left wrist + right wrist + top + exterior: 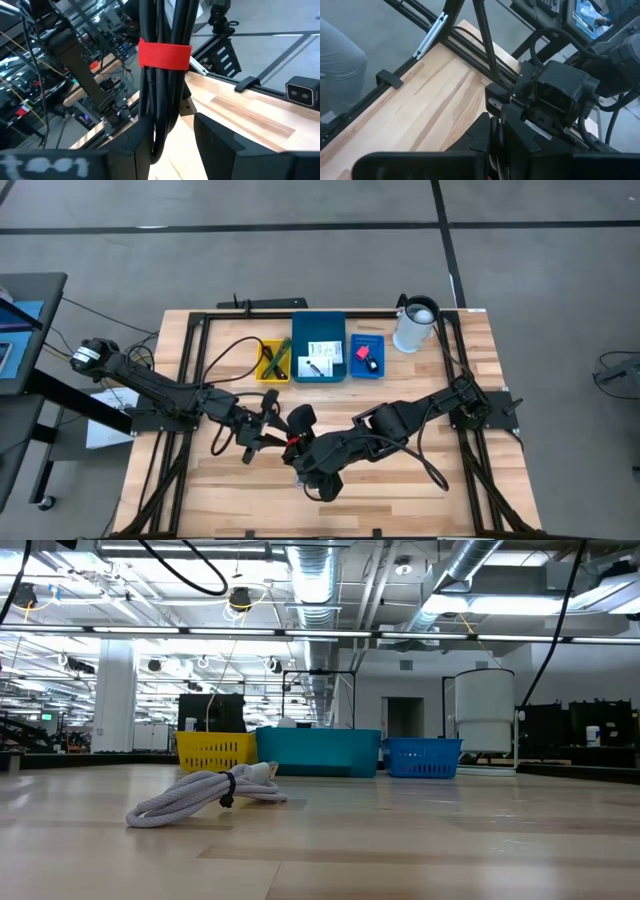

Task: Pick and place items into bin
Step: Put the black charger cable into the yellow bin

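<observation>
Mid-table, the left gripper (170, 145) is part open around a looped black cable bundle (162, 85) with a red strap (165, 54), the right gripper's (298, 448) jaws pressed together at it; probably light, floppy, best held near the strap.

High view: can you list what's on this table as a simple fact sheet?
Bins: yellow plastic bin, teal plastic bin, blue plastic bin, in one row
Beside them: white cylindrical container
Left gripper: part open around black cable bundle with red strap
Right gripper: shut, close to the left gripper, mid-table
</observation>
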Available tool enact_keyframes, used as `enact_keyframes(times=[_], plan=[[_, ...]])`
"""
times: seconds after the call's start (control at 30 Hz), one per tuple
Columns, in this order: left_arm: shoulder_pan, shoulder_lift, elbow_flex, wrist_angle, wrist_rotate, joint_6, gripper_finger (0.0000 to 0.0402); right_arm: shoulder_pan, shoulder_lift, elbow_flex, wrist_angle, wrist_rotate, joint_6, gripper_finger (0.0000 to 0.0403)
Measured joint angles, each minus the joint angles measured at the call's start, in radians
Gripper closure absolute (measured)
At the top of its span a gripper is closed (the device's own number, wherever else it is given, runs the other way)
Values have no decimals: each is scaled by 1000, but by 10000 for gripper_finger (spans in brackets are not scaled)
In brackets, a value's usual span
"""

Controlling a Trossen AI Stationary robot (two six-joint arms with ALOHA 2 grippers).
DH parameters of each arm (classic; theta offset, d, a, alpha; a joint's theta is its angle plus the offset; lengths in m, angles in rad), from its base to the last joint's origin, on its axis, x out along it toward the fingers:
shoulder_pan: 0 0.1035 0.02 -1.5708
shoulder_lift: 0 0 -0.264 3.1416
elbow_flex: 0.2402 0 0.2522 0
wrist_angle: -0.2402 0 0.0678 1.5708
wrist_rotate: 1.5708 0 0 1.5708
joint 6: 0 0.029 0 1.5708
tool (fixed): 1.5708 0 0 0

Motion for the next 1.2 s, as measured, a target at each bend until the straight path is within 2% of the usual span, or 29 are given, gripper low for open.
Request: enact_keyframes(times=[0.4,0.7,0.87,1.2], plan=[[-13,0,0,1,18,-1,277,-7,0,0,5,-28,-14,374],[-15,0,0,-56,68,-57,329,-8,0,-2,-13,-22,-16,371],[-15,0,0,-61,78,-71,344,-13,1,-2,-12,-23,-18,376],[-15,-1,1,-77,42,-43,391,-13,2,-2,-15,-25,-18,375]])
